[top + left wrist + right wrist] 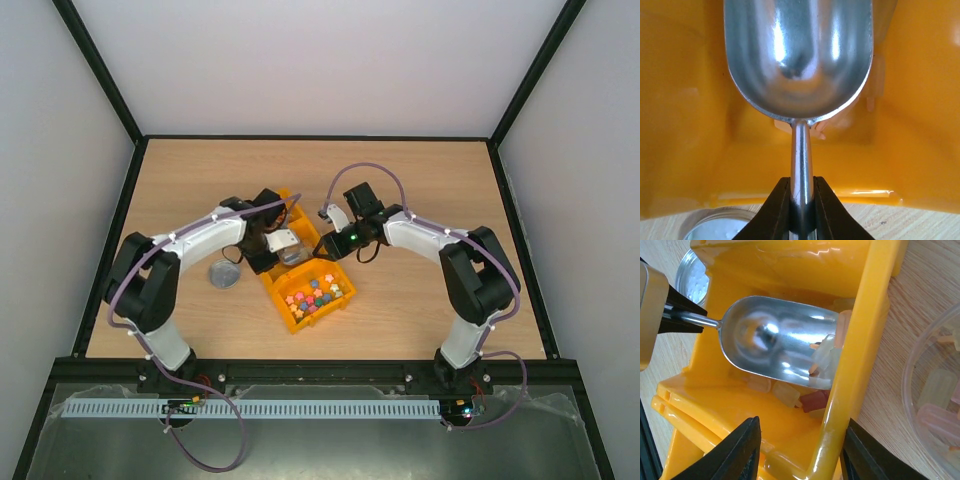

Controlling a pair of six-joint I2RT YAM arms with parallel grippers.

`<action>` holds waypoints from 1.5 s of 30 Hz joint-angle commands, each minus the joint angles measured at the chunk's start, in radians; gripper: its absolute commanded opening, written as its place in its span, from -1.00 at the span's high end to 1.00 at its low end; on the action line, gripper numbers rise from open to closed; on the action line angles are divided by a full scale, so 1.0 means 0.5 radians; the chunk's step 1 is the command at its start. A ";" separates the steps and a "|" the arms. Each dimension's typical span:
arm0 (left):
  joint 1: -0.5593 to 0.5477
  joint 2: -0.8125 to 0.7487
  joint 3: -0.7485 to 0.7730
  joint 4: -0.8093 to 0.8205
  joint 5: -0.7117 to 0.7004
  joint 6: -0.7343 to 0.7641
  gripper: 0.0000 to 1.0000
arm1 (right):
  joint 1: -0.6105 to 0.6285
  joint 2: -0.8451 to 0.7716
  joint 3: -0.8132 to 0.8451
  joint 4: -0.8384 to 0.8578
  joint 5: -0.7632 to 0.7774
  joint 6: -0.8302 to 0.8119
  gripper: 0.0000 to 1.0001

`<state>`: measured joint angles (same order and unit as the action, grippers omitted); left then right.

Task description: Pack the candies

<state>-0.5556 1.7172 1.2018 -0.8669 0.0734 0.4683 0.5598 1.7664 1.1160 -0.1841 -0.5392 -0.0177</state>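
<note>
both arms rise from their bases at the near edge of the table (420,180), bend at the elbow out to the sides, and send their forearms inward, so the two wrists meet near the middle.

in front of the wrists sits a yellow bin (290,318) with bright sweets (315,293) in it. a round lid (225,275) lies flat on the wood just left of it, below the left forearm.

the left claw (801,189) is clenched on the thin handle of a metal scoop (797,55), one black finger on each side. the scoop is held level over the floor of a second yellow bin (875,315), just behind the first.

the right claw (800,427) points down over that second bin's edge. its fingers (740,450) stand apart, one inside the bin and one outside, with the bin wall between them, and the inside finger is clear of the wall, so it grips nothing.

the candies (812,400), pale gold and reddish brown, lie on the bin floor under and beside the mouth of the scoop, and a few sit at its lip. just outside the bin wall stands a clear tub (912,370) with more pale wrapped pieces in it.
</note>
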 commanded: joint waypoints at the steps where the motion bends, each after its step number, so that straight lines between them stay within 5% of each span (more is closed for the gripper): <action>1: 0.000 -0.090 -0.221 0.433 0.102 -0.027 0.96 | 0.046 0.066 0.011 -0.034 -0.085 -0.084 0.13; 13: 0.214 -0.453 -0.746 1.080 0.418 -0.068 0.96 | 0.039 0.041 0.031 -0.160 -0.064 -0.082 0.07; 30: 0.405 -0.798 -1.041 0.995 0.499 0.281 0.96 | -0.030 -0.092 0.055 -0.222 -0.144 -0.142 -0.28; 45: 0.427 -0.962 -0.675 0.585 0.587 0.343 0.96 | -0.223 -0.168 0.172 -0.155 -0.184 0.005 -0.44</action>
<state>-0.3458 1.2522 0.7872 -0.5133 0.3389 0.6235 0.4931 1.7164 1.1511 -0.2523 -0.6033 -0.0483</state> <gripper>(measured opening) 0.101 0.716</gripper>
